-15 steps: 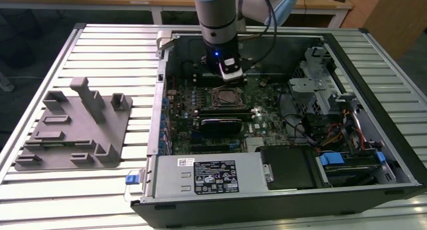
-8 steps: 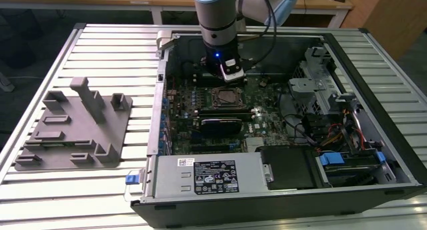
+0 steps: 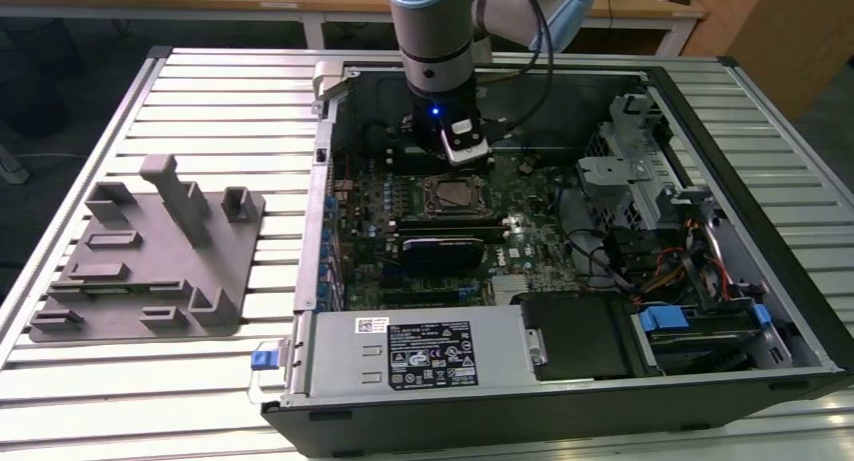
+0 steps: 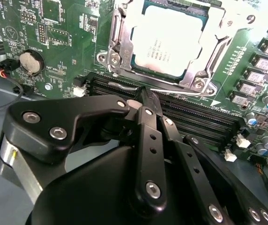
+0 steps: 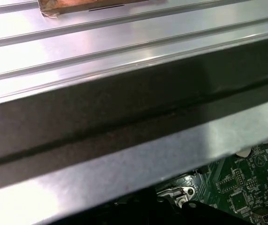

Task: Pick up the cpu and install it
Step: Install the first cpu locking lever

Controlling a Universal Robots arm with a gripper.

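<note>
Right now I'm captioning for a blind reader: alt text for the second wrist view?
The cpu sits in the motherboard socket, silver top up. The black tool, fingers together and empty, hangs beside it over the memory slots.

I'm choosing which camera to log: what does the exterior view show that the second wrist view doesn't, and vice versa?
Exterior view: grey fixture on the slatted table, power supply. Second wrist view: the cpu lying in its socket frame, coin battery. Both: green motherboard, shut gripper over it.
</note>
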